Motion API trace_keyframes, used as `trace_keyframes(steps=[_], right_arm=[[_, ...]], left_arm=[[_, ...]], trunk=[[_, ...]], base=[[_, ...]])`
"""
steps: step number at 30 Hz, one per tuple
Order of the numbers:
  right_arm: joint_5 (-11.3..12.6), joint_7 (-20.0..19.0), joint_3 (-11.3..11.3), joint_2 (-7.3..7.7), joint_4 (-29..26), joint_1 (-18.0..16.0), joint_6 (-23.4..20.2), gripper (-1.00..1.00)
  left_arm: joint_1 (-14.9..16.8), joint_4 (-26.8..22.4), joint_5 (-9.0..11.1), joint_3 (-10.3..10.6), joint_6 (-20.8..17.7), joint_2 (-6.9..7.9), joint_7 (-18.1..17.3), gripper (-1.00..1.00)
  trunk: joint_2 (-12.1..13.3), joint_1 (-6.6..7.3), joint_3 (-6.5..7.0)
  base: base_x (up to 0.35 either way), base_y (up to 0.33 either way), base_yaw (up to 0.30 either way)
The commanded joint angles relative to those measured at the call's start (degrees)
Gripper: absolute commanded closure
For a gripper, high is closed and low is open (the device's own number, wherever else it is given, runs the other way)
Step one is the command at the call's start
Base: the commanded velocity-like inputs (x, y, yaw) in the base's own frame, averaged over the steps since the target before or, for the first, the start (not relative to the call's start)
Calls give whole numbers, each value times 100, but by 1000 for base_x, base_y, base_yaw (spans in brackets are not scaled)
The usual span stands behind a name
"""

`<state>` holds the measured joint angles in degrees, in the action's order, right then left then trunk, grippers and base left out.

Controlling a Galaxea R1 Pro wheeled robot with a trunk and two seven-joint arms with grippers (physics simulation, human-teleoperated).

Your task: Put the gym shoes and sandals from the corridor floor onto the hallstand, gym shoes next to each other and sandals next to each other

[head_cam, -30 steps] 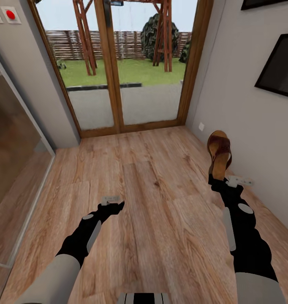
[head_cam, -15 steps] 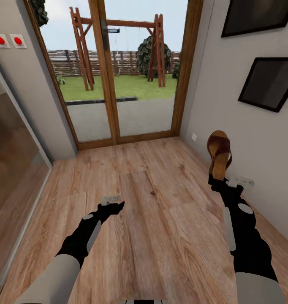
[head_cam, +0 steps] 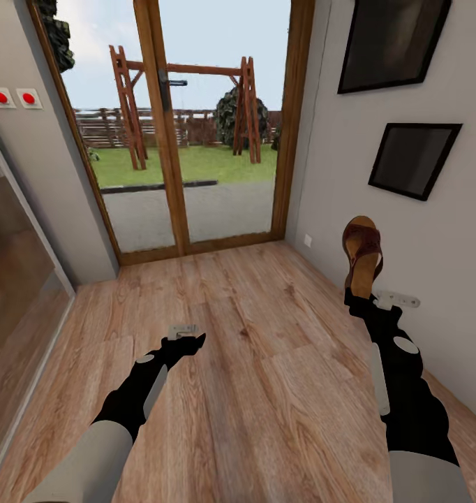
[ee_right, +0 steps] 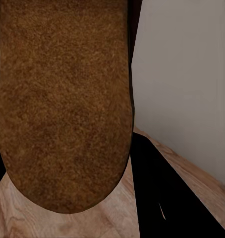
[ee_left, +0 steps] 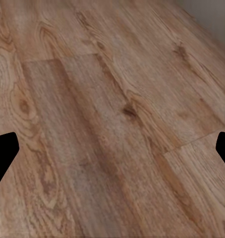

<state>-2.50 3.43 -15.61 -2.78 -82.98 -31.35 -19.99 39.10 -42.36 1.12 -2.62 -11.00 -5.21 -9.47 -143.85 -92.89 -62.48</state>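
Upper centre: wood-framed glass double door (head_cam: 172, 133) with a dark handle (head_cam: 169, 84), opening onto a lawn, wooden swing frame (head_cam: 189, 105) and fence. Upper left: two red wall buttons (head_cam: 13, 98). Left edge: glass panel (head_cam: 18, 272). Upper right: two dark framed pictures (head_cam: 414, 157) on the grey wall.

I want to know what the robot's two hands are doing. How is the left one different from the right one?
The right gripper is shut on a brown sandal, while the left gripper is open and empty. The right gripper holds its sandal standing on end near the grey wall; the left gripper hangs over bare wood floor, with floor between its fingers in the left wrist view. Both have black fingers on black arms, raised off the floor.
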Motion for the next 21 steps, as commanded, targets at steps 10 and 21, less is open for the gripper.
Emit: trace_keyframes(steps=[10, 21], right_arm=[[-4, 9, -4, -4, -8, -3, -37, 100], [-4, 9, -4, -4, -10, -3, -40, 100]], left_arm=[[1, -15, 11, -28, -42, -6, -37, -100], [1, -14, 11, -28, -42, -6, -37, -100]], trunk=[[12, 27, 243], [26, 55, 565]], base=[[0, 0, -77], [0, 0, -213]])
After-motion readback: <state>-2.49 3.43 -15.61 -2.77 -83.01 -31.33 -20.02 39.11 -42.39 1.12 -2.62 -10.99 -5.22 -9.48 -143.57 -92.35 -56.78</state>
